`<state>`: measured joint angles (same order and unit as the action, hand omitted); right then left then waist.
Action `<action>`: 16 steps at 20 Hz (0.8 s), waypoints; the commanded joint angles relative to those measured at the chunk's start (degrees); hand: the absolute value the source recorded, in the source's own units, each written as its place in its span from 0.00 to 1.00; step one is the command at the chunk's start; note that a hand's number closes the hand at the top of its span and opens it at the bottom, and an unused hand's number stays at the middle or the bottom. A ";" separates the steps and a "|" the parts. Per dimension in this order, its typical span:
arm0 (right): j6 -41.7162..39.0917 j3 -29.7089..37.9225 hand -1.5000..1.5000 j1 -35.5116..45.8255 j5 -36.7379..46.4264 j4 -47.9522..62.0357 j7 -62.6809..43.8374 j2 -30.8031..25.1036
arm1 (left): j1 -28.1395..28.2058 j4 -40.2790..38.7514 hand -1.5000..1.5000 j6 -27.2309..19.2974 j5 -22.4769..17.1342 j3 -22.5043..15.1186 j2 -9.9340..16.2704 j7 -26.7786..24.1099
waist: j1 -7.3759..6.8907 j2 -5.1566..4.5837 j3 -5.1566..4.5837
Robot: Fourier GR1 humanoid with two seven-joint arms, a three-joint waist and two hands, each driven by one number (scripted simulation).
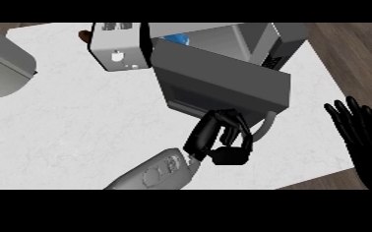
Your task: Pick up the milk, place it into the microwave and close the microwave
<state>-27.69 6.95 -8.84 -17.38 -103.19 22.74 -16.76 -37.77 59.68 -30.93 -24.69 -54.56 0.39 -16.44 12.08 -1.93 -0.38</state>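
The left forearm (pixel 156 173) enters from the lower edge and angles up toward the microwave door (pixel 222 81). The left hand (pixel 218 140) sits directly below the door's lower edge, its fingers (pixel 234 128) curled beside the door's grey handle (pixel 267 123); whether they actually close round the handle cannot be told from this view. The right hand (pixel 352 128) shows at the right edge, well to the right of the door, fingers straight and pointing up, holding nothing.

The door stands swung out from the microwave body (pixel 251 39), its dark window panel facing down toward the hand. The door's near corner overhangs the white marbled desk (pixel 80 118).

Behind the door, the microwave cavity is open to view. Inside it, near the cavity's left side, a small blue-topped object shows: the milk (pixel 178 39), only partly visible above the door's upper edge.

Left of the microwave, touching or just beside it, stands a white toaster (pixel 120 46). A small brown object (pixel 85 35) lies at the toaster's far left corner. A grey rounded object sits at the desk's left edge, well apart from the microwave.
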 commanded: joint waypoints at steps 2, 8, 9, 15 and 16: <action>-1.42 -0.33 0.00 0.33 -3.60 -3.03 -2.82 -0.98 | -5.81 -3.28 1.00 -2.57 -5.11 2.65 -0.37 0.06 | 2.44 -0.42 -0.01; -2.75 -0.02 0.00 1.07 -6.88 -4.47 -4.51 -2.31 | -10.21 -6.57 1.00 -3.85 -10.83 7.19 -0.38 -1.12 | 4.62 -1.51 -0.06; -2.51 -0.32 0.00 1.86 -7.23 -4.43 -4.41 -1.80 | -9.66 -5.05 1.00 -3.94 -13.05 9.35 -0.38 -3.21 | 4.17 -1.93 -0.23; -2.80 0.13 0.00 1.99 -10.10 -6.13 -6.41 -2.86 | -12.61 -9.30 1.00 -3.39 -17.31 12.15 -0.39 -6.08 | 6.69 -2.50 -0.11; -3.06 0.24 0.00 2.20 -10.08 -5.52 -6.88 -3.47 | -13.72 -10.19 1.00 -2.92 -17.55 12.73 -0.39 -6.84 | 6.27 -2.77 -0.04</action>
<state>-30.31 7.01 -6.90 -26.19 -108.27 16.88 -19.44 -48.94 51.73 -34.16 -40.07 -44.35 -0.01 -20.82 17.52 -4.21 -0.47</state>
